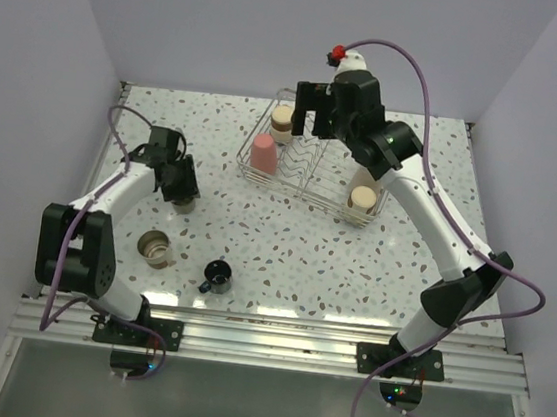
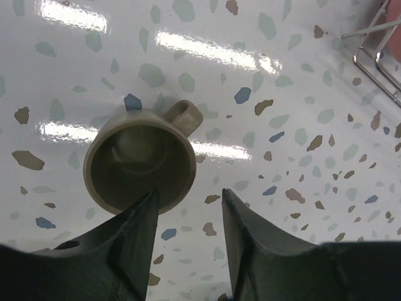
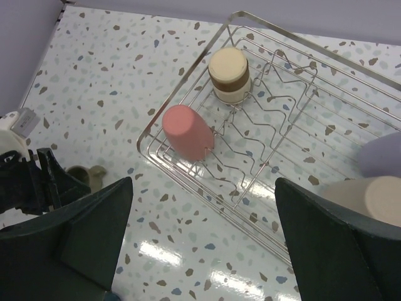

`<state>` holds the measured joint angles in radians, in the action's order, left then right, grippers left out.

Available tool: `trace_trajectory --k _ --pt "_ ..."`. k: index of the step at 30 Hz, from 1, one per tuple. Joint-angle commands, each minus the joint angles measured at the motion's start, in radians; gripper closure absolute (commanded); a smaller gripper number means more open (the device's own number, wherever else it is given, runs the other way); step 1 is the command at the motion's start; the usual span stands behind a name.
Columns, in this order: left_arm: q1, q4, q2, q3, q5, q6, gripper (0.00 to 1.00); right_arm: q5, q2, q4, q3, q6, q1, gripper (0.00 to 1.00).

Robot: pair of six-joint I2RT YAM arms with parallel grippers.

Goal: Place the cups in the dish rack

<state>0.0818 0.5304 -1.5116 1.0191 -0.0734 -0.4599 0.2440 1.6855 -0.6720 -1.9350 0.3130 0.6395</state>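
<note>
Over on the left, the left end effector (image 2: pixel 188 197) hangs low over a grey-beige handled mug (image 2: pixel 141 166) that stands upright on the speckled counter (image 1: pixel 284 249), mouth up and handle pointing away from the arm. Its fingers are part-way apart with bare counter showing between them. One tip sits right at the mug's near rim and the other is off to the side, so nothing is clamped. Nearer the arm bases, a second grey-beige cup (image 1: pixel 157 248) stands upright, and a small black mug (image 1: pixel 217 277) sits just to its right. At the far side of the counter is the wire dish rack (image 1: pixel 308 172), and the right end effector (image 1: pixel 310 111) hovers above it with its jaws spread wide and empty. Inside the rack, a coral-pink tumbler (image 3: pixel 188 132) rests mouth down near the left rim and a beige cup with a brown band (image 3: pixel 229 75) stands behind it. At the rack's other end are a tall beige tumbler (image 3: pixel 369 197) and, beside it, another cup (image 3: pixel 385 153), only partly in view.
</note>
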Motion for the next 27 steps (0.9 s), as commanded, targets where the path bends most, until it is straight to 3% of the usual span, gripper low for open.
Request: trace_trajectory --k 1,4,9,15,22,27 --pt "0.004 -0.04 -0.042 0.01 0.026 0.026 0.55 0.003 -0.067 0.032 0.014 0.003 -0.011 0.01" --pt "0.006 -0.058 -0.074 -0.002 0.012 0.03 0.65 0.003 -0.072 0.034 0.027 0.005 -0.017 0.01" --pt "0.006 -0.078 -0.096 -0.019 0.007 0.035 0.73 -0.008 -0.066 0.037 0.028 0.014 -0.02 0.01" --pt "0.007 -0.066 -0.093 0.028 -0.018 0.038 1.0 -0.011 -0.058 0.038 0.022 0.015 -0.021 0.01" --pt "0.006 -0.041 -0.087 0.24 -0.167 0.017 1.0 -0.052 -0.032 0.029 -0.035 0.046 -0.04 0.02" --pt "0.003 -0.115 -0.076 0.421 -0.368 -0.072 1.0 -0.359 -0.001 0.097 -0.065 0.213 -0.167 0.02"
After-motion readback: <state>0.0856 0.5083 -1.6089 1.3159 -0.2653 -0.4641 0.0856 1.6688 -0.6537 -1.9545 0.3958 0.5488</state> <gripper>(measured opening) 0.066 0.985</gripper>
